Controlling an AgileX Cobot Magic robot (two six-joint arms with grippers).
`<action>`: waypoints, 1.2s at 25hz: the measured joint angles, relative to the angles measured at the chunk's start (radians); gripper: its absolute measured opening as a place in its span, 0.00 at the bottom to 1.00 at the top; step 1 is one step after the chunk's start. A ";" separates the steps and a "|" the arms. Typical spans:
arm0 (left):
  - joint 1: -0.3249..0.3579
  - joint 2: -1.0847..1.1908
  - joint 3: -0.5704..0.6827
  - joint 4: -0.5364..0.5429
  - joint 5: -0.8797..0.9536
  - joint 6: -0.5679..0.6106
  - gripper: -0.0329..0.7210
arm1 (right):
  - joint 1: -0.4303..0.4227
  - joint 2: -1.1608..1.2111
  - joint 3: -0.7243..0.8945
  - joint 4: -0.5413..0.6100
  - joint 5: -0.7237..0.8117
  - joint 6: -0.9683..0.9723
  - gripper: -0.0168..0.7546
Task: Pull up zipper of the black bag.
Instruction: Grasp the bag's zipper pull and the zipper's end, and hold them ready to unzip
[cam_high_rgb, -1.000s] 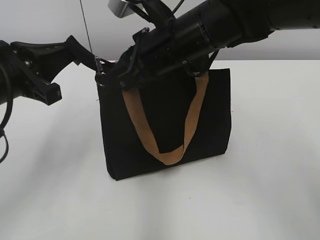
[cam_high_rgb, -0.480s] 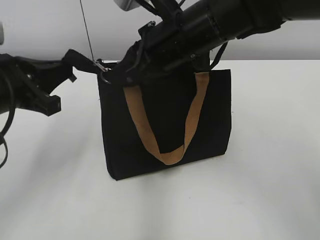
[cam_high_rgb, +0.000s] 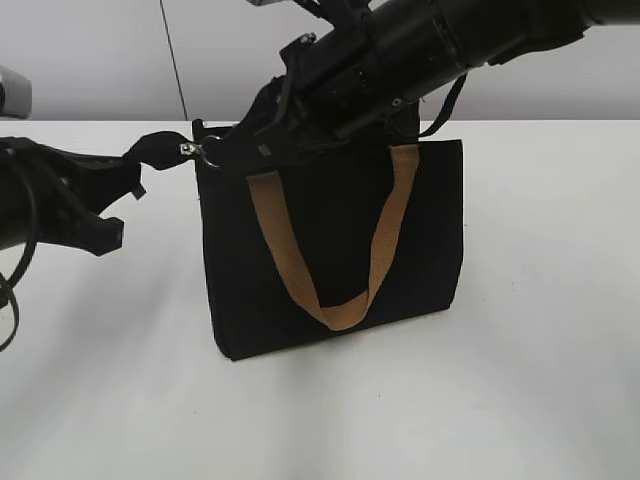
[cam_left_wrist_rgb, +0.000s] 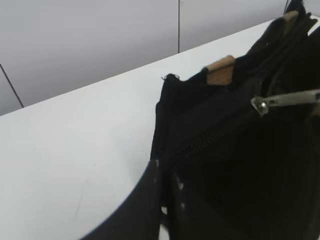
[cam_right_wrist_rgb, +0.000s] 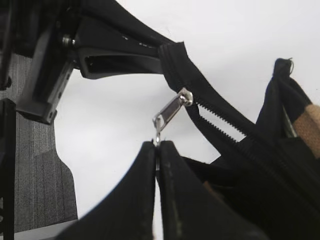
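The black bag stands upright on the white table, with a tan strap handle hanging down its front. My left gripper is shut on the black fabric tail at the zipper's left end and holds it taut. In the left wrist view the jaws are closed on that fabric beside the zipper teeth. My right gripper reaches across to the bag's top left corner. It is shut on the silvery pull tab. The zipper is still parted behind the slider.
The white table spreads around the bag, with a grey wall behind. The right arm lies over the bag's top edge and hides most of the zip line in the exterior view. A second tan handle shows at the bag's far side.
My left gripper has moved down, stretching the zipper's fabric tail out level. The pull tab and right gripper have stayed at the bag's top left corner.
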 joint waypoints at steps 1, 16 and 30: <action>0.000 0.008 0.000 0.000 0.001 0.000 0.04 | 0.000 -0.001 0.000 0.000 0.000 0.000 0.02; -0.001 0.021 0.000 0.001 0.056 0.000 0.04 | -0.137 -0.001 0.000 -0.041 -0.047 0.072 0.02; -0.002 0.021 0.000 0.003 0.109 0.000 0.04 | -0.372 -0.004 0.000 -0.093 0.062 0.129 0.02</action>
